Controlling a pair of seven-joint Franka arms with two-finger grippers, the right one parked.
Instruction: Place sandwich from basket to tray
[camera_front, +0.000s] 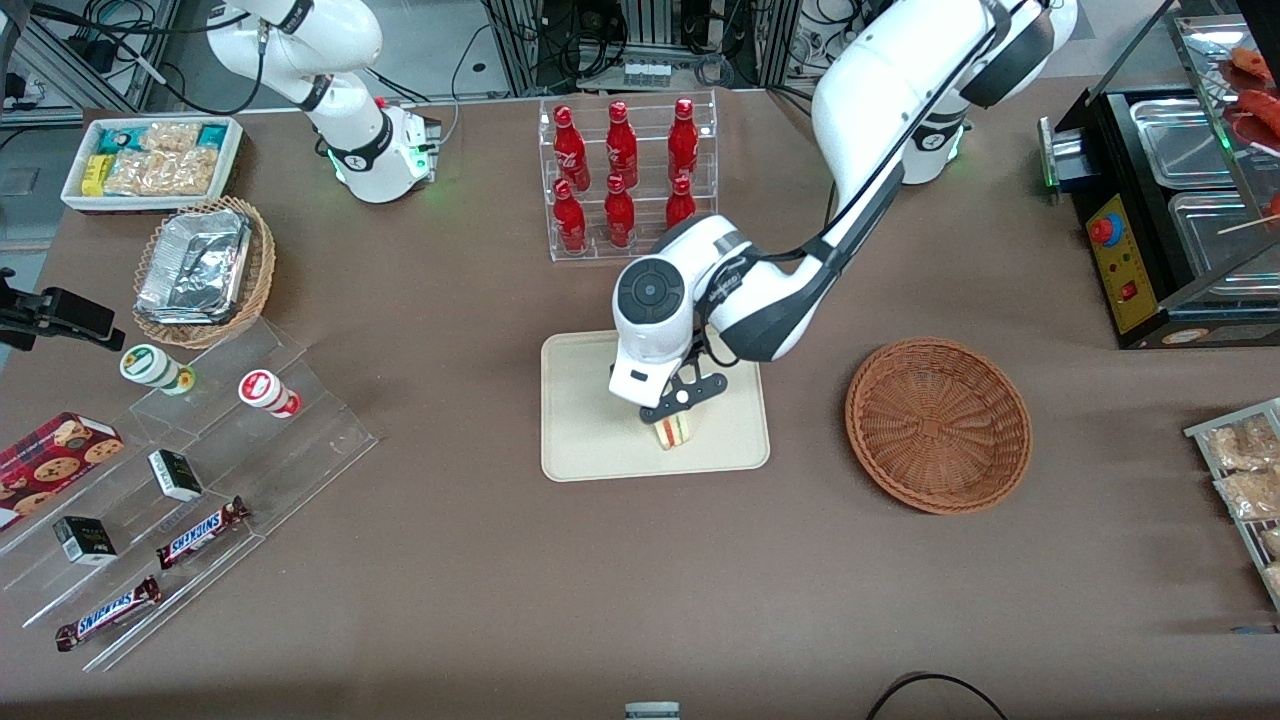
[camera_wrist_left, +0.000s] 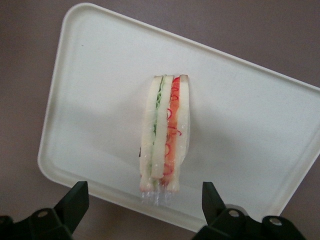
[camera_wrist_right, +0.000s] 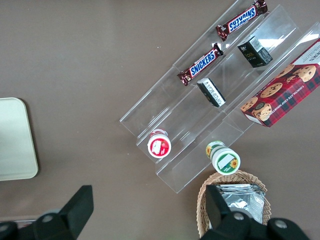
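Note:
The sandwich (camera_front: 673, 432) stands on its edge on the cream tray (camera_front: 590, 420), near the tray rim that faces the front camera. Its red and green filling faces up (camera_wrist_left: 165, 135), and the tray's pale floor (camera_wrist_left: 100, 100) surrounds it. My left gripper (camera_front: 682, 398) hangs just above it, open. The black fingers (camera_wrist_left: 76, 196) are spread wide to either side of the sandwich and touch nothing. The reddish-brown wicker basket (camera_front: 938, 425) sits empty beside the tray, toward the working arm's end of the table.
A clear rack of red bottles (camera_front: 625, 175) stands farther from the front camera than the tray. Toward the parked arm's end are an acrylic stepped shelf with snacks (camera_front: 190, 480), a tan basket with foil containers (camera_front: 200, 270) and a white snack box (camera_front: 150, 160). A black food warmer (camera_front: 1170, 200) stands at the working arm's end.

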